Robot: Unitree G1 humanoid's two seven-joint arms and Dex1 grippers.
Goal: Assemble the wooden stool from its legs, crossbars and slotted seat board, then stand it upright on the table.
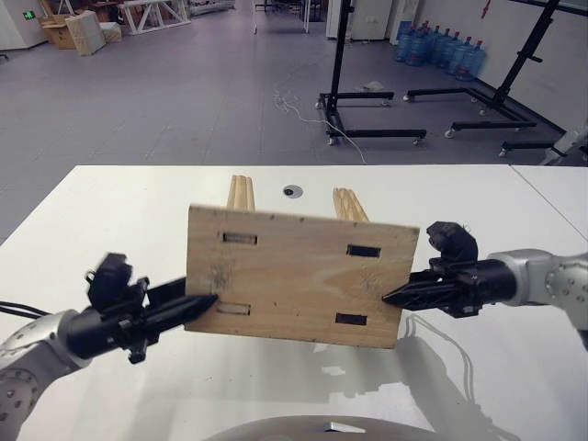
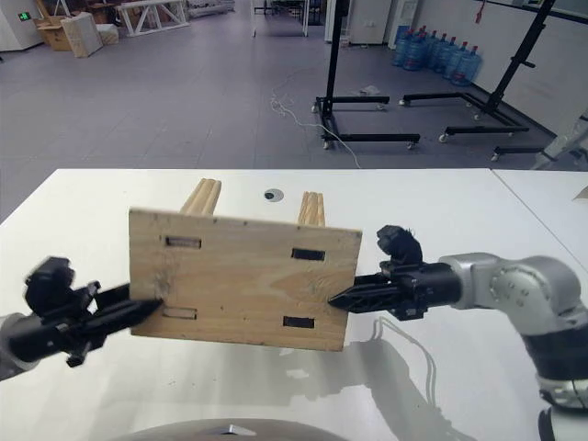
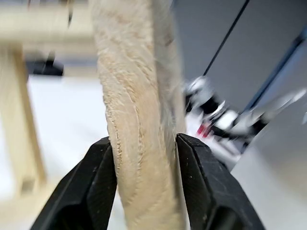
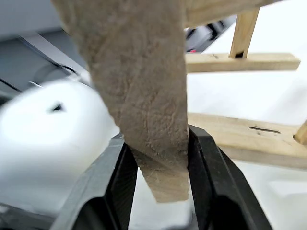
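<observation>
Stool (image 1: 342, 204): hangs tilted over the white surface (image 1: 101, 220), seat board (image 1: 294, 276) facing the head camera. Behind: grey floor (image 1: 184, 92), black wheeled stands (image 1: 367, 96), blue water bottles (image 1: 441, 46). Two grippers: left gripper (image 1: 207, 301) fingers (image 3: 100, 187) clamped on one board edge, right gripper (image 1: 390, 296) fingers (image 4: 208, 177) clamped on the opposite edge. Four slots (image 1: 364, 250) in the board; two legs (image 1: 243, 191) showing past its top edge.

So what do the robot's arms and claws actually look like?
Both arms are silver-grey metal with rounded joint housings, the left arm and right arm alike. Each ends in a black claw, left claw and right claw, with two long tapering fingers and a boxy black module on top. Thin black cables trail by the left arm.
</observation>
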